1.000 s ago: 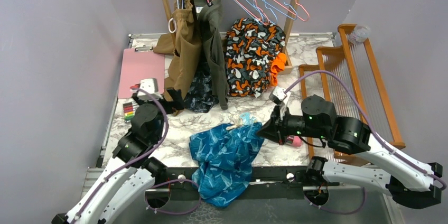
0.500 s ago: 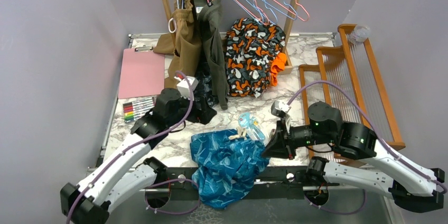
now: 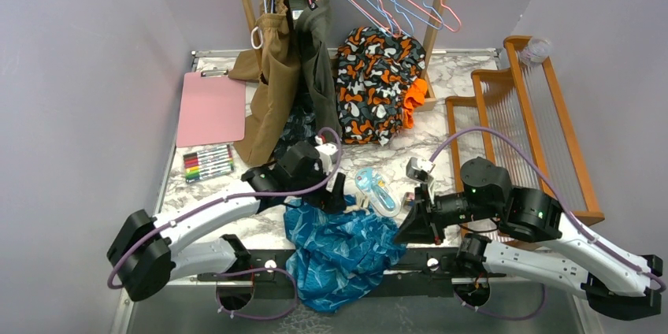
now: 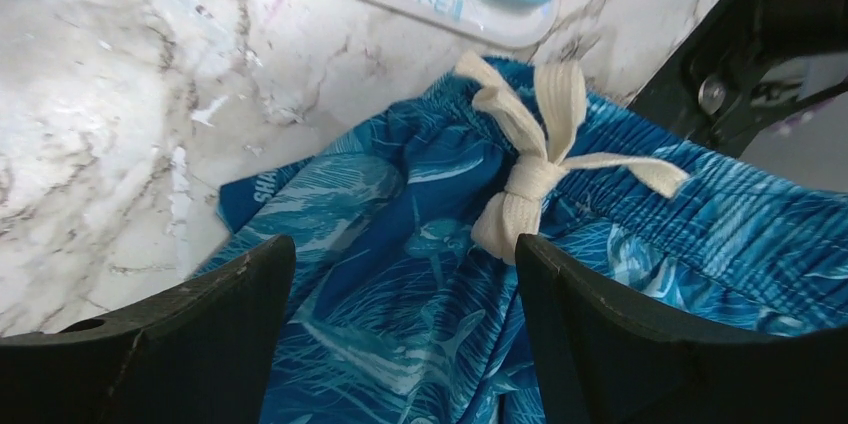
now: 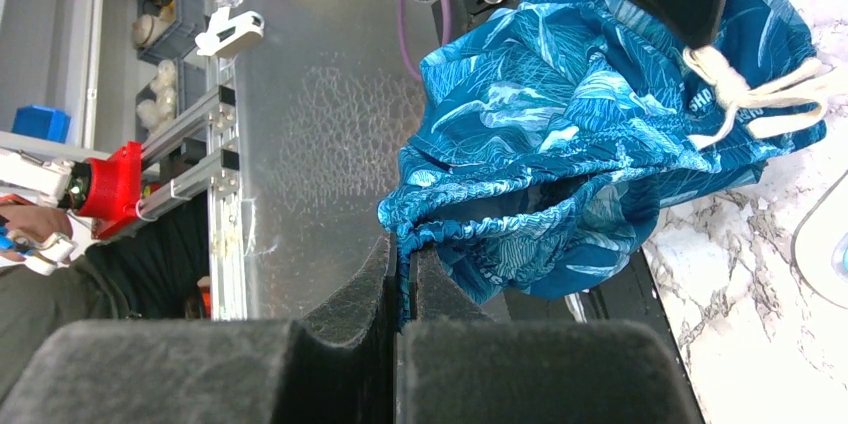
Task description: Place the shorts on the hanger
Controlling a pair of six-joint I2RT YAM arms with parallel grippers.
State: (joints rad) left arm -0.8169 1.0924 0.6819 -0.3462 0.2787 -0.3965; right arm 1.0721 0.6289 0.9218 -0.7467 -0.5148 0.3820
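Shorts [image 3: 339, 251] lie crumpled over the 6 o'clock edge of the desk [image 3: 441, 113], waistband [image 5: 450, 234] pinched at 3 o'clock by the right hand [image 5: 400, 284]; pick-up step under way, judged to need the wide-open left hand [image 4: 400, 294], above the drawstring bow [image 4: 530, 174], clamping that band next.

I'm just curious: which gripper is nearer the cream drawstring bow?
Left. The left gripper hangs open over the bow; the right gripper pinches the shorts, farther off.
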